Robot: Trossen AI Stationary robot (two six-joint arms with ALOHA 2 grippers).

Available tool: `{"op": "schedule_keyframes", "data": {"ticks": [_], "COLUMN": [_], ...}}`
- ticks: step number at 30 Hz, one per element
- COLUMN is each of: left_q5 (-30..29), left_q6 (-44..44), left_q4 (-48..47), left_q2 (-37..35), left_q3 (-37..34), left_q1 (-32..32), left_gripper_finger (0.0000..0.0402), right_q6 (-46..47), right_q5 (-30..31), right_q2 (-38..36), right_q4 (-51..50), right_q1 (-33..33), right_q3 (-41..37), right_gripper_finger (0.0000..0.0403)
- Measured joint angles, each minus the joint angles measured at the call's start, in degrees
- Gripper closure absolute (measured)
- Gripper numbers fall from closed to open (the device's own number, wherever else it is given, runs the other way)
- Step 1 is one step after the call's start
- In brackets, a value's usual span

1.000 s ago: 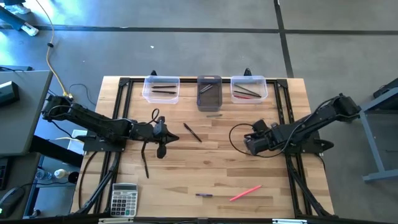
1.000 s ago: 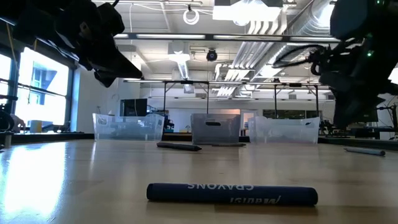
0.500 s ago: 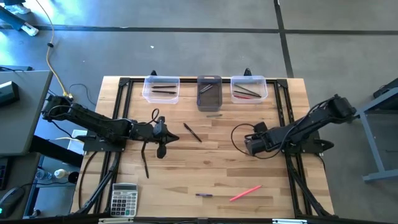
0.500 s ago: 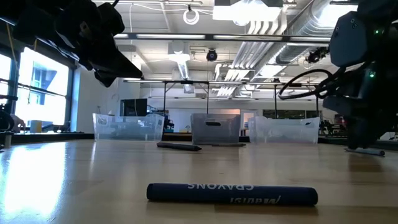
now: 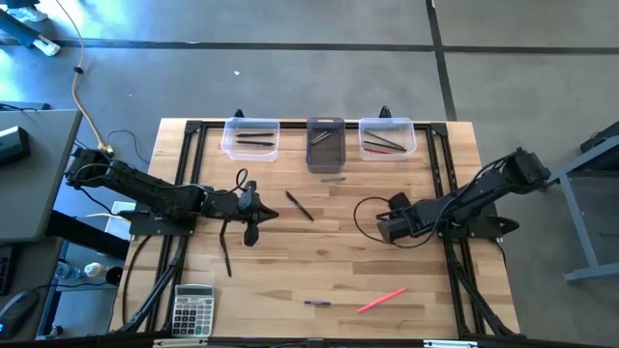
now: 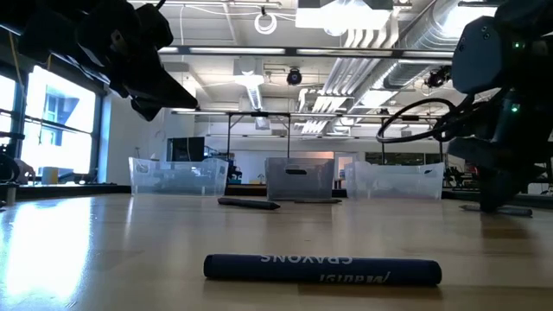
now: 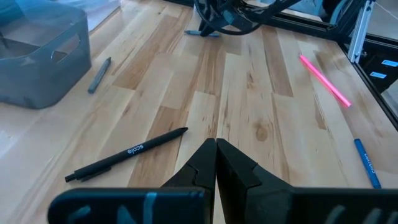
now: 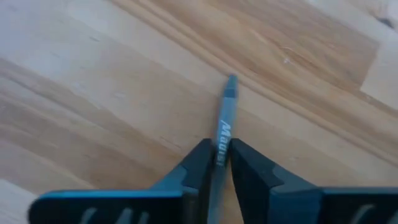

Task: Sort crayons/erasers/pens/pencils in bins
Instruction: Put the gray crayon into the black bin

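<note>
Nearest the front table edge lie a pink stick [image 5: 382,301] and a short dark blue crayon [image 6: 322,269], with a grey calculator [image 5: 192,310] at the front left corner. Compared with one second earlier, only the right arm differs: its gripper [image 5: 383,229] has slid slightly toward the table's middle and dropped lower, and its fingers, then wider apart, have drawn in upon a grey-blue stick [image 8: 225,118] lying on the wood. The right wrist view shows that stick between the two fingertips [image 8: 200,163], pinched at its near part, the far tip free. The right arm reaches inward from the right side with its forearm sloping down to the table. The left gripper [image 5: 255,207] is unchanged, held above the left half of the table with its fingers pressed together and holding nothing; a black pen [image 7: 126,155] lies just beyond it. Farther off, a grey stick [image 5: 334,179] lies before the dark bin [image 5: 325,145]. Along the far edge stand the three bins: left clear bin [image 5: 250,138] and right clear bin [image 5: 387,136] flank the dark one, each clear bin holding sticks.
</note>
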Motion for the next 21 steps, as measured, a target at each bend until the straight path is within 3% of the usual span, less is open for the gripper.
{"op": "schedule_keyframes", "data": {"ticks": [7, 15, 21], "left_q5": [0.24, 1.25, 1.23], "left_q6": [-0.38, -0.83, -0.85], "left_q4": [-0.01, -0.02, -0.02], "left_q2": [0.0, 0.0, 0.0], "left_q3": [0.0, 0.0, 0.0], "left_q1": [0.0, 0.0, 0.02], "left_gripper_finger": [0.0401, 0.0401, 0.0401], "right_q6": [-6.36, -11.39, -20.32], "right_q5": [-0.02, -1.97, -0.62], "right_q2": [0.04, -2.09, -5.57], "right_q4": [0.35, 2.3, 3.36], "right_q1": [-0.02, -0.05, -0.1], "right_q3": [0.12, 1.01, 5.2], "right_gripper_finger": [0.0386, 0.039, 0.039]}}
